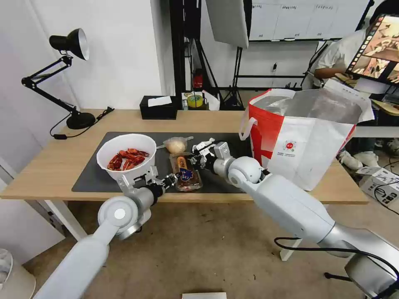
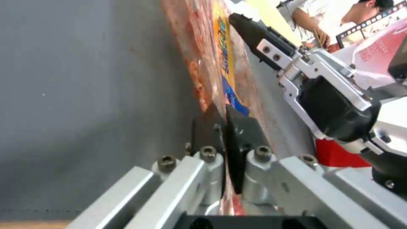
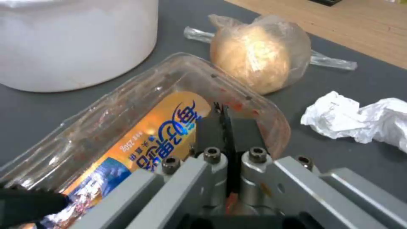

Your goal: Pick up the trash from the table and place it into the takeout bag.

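Note:
A clear hinged tray with food scraps and an orange-blue label lies on the dark grey mat near the table's front edge. My left gripper is shut on its near-left rim. On the far-right rim my right gripper is pinched shut. Left of the tray stands the white bowl of crayfish shells. The small clear bag with a beige lump lies just behind the tray. A crumpled white tissue lies beside it. The takeout bag stands open at the right.
A black tissue box and a yellow tape roll sit at the table's back edge. A black desk lamp with its cable stands at the back left. Bare wood shows left of the mat.

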Available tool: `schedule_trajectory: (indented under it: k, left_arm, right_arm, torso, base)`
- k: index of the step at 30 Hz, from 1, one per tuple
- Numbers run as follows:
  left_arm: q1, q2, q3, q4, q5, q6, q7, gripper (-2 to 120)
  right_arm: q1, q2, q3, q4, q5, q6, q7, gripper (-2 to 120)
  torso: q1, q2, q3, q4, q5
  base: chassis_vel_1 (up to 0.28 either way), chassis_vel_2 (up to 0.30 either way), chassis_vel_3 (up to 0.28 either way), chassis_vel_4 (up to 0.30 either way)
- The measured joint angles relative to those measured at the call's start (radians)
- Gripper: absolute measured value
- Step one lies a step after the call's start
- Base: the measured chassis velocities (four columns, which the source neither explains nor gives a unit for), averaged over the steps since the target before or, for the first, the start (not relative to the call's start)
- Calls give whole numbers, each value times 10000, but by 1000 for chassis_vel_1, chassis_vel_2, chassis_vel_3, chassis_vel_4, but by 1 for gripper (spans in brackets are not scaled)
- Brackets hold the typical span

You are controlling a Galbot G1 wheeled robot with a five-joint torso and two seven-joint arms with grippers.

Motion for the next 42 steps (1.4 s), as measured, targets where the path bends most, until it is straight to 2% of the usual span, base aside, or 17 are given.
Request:
schedule_trajectory:
  k: [13, 21, 25, 28, 29, 31, 32, 35, 36, 39, 42]
  left_arm:
    - [78, 57, -26, -45, 11, -24, 14, 0]
    - [80, 38, -156, -190, -49, -27, 20, 0]
    - [50, 125, -302, -347, -169, -27, 18, 0]
    - [-4, 326, -453, -592, -331, -27, 13, 0]
    - [-4, 326, -453, -592, -331, -27, 13, 0]
    - [-98, 558, -522, -742, -498, -29, -18, 0]
    - [-98, 558, -522, -742, -498, -29, -18, 0]
    - [-272, 887, -649, -940, -810, -42, -30, 0]
    - [-272, 887, -649, -940, -810, -42, -30, 0]
    - [-548, 1037, -657, -1077, -1075, -105, -80, 0]
    - [-676, 1062, -609, -1115, -1151, -182, -129, 0]
  right_arm:
    - [-133, -384, 657, 735, 292, 9, 79, 0]
    - [-714, -1316, 1614, 2091, 702, 166, 460, 0]
    - [-1424, -1743, 2222, 2969, 949, 309, 854, 0]
    - [-2684, -2136, 3177, 4240, 1384, 305, 1611, 0]
    - [-2684, -2136, 3177, 4240, 1384, 305, 1611, 0]
    - [-3838, -2395, 3918, 5008, 1420, 422, 1875, 0]
    - [-3838, -2395, 3918, 5008, 1420, 422, 1875, 0]
    - [-5362, -2680, 4911, 5984, 1344, 876, 2092, 0]
    - [-5362, -2680, 4911, 5984, 1344, 876, 2092, 0]
    - [-6707, -2798, 5707, 6767, 940, 1305, 2189, 0]
    - [-7167, -2811, 5932, 6950, 733, 1465, 2188, 0]
  torso:
    - [0, 1, 0, 0, 0]
    - [0, 0, 0, 0, 0]
    - [0, 0, 0, 0, 0]
    - [0, 1, -1, 2, 1]
    - [0, 1, -1, 2, 1]
    - [-1, 1, -1, -1, 2]
    - [-1, 1, -1, -1, 2]
    - [-1, 2, -2, -2, 2]
    - [-1, 2, -2, -2, 2]
    - [-1, 3, -2, 0, 0]
    - [-1, 2, -2, 1, 0]
  base:
    - [0, 0, 0, 0]
    - [0, 0, 0, 0]
    - [0, 0, 0, 0]
    - [0, 0, 0, 0]
    - [0, 0, 0, 0]
    - [0, 0, 0, 0]
    - [0, 0, 0, 0]
    - [0, 0, 0, 0]
    - [0, 0, 0, 0]
    - [0, 0, 0, 0]
    - [0, 0, 0, 0]
